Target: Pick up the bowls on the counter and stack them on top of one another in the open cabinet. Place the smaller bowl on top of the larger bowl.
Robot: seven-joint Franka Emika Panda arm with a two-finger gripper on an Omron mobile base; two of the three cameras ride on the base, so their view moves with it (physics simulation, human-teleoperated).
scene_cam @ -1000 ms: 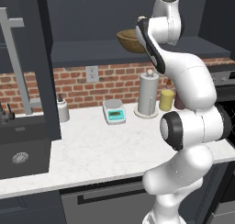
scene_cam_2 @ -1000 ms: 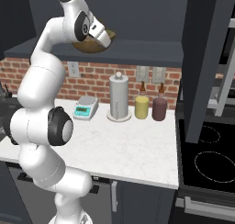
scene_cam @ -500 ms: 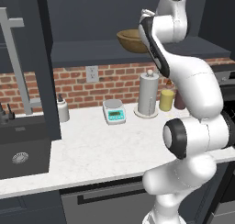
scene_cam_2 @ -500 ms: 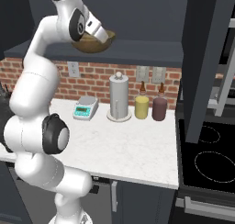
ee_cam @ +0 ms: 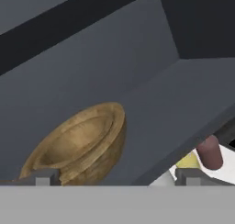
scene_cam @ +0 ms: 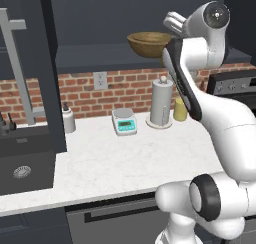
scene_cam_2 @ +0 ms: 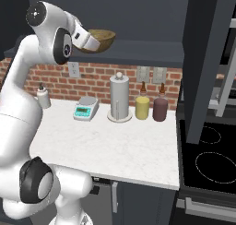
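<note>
Gripper [ee_cam: 114, 179], jaws spread wide and empty, hovering beside stacked bowls [ee_cam: 80, 145] sitting on the cabinet [scene_cam: 100, 58] shelf, paper-towel holder [scene_cam: 161, 102] standing below.

A glossy white robot arm [scene_cam: 220, 123] built of thick, rounded tube segments fills the right side of the left base view. Round dark grey caps mark its joints, one near the bottom, one at top right. A black band runs along one upper segment. Two small grey finger tips [ee_cam: 46, 177] show at the hand view's bottom.
</note>
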